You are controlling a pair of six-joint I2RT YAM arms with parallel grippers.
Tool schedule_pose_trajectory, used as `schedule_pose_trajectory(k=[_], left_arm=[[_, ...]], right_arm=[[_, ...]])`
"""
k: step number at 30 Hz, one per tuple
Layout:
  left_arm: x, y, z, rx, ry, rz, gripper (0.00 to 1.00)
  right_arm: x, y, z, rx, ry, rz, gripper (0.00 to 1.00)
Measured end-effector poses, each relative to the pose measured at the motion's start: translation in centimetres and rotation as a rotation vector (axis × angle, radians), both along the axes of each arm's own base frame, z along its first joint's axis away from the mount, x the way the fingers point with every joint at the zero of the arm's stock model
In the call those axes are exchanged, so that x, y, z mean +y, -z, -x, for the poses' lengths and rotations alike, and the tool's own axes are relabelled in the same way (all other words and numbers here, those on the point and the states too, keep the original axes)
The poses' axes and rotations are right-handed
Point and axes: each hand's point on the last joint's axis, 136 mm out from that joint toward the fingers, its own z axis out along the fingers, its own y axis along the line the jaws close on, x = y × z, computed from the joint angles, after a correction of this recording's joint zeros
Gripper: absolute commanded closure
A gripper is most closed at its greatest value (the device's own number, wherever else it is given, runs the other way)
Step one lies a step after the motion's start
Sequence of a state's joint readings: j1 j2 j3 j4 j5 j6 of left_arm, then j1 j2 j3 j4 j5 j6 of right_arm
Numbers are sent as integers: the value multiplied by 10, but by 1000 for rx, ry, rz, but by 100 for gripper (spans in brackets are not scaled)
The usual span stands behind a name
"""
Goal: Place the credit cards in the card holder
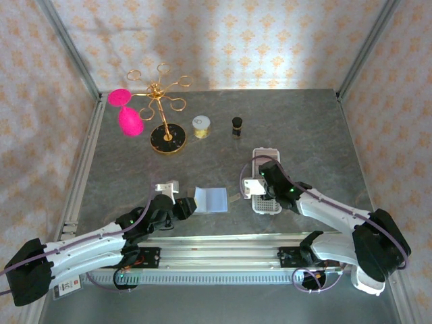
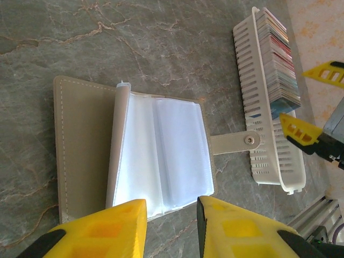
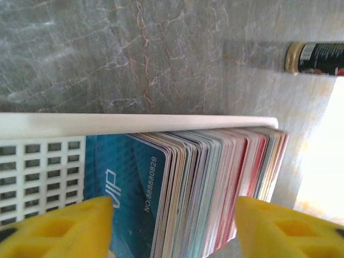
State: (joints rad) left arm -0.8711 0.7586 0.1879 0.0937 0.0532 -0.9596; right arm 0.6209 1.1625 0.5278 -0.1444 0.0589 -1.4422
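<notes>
The grey-green card holder [image 2: 83, 145] lies open on the table, its clear sleeves [image 2: 172, 150] facing up and its snap tab [image 2: 236, 143] pointing toward the tray. From above, the card holder [image 1: 210, 200] is in the middle near the front. My left gripper [image 2: 172, 215] [image 1: 191, 206] hovers open at the holder's near edge, with nothing between its fingers. The credit cards [image 3: 215, 177] [image 2: 279, 59] stand packed on edge in a white perforated tray [image 3: 43, 161] [image 1: 266, 202]. A blue VIP card fronts the stack. My right gripper [image 3: 174, 215] [image 1: 260, 183] is open, its fingers straddling the stack.
A gold wire stand [image 1: 164, 111] with pink pieces is at the back left. Beside it stand a small white-lidded jar [image 1: 201, 126] and a dark bottle [image 1: 237, 125] [image 3: 317, 58]. A metal rail [image 1: 223, 246] runs along the table's near edge.
</notes>
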Motion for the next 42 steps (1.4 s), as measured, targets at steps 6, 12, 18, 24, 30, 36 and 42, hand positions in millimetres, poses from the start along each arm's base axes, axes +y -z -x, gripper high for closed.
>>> schedule_pose_trajectory(k=[6,12,18,24,30,36,42], left_arm=[[0,0,0,0,0,0,69],[0,0,0,5,-3,6,69],[-2,0,2,10,9,10,68],[-2,0,2,11,11,11,68],[-2,0,2,11,11,12,69],[-3,-1,2,8,12,16,69],[-3,-1,2,7,12,16,69]], right_arm=[[0,7,-3,17,11,14,24],[0,10,-10,27,36,20,41],[0,11,-8,38,40,14,52],[-1,6,-5,25,36,-1,65],[-1,7,-3,29,33,-5,76],[0,6,-2,29,31,-12,82],[0,5,-3,26,38,-19,86]])
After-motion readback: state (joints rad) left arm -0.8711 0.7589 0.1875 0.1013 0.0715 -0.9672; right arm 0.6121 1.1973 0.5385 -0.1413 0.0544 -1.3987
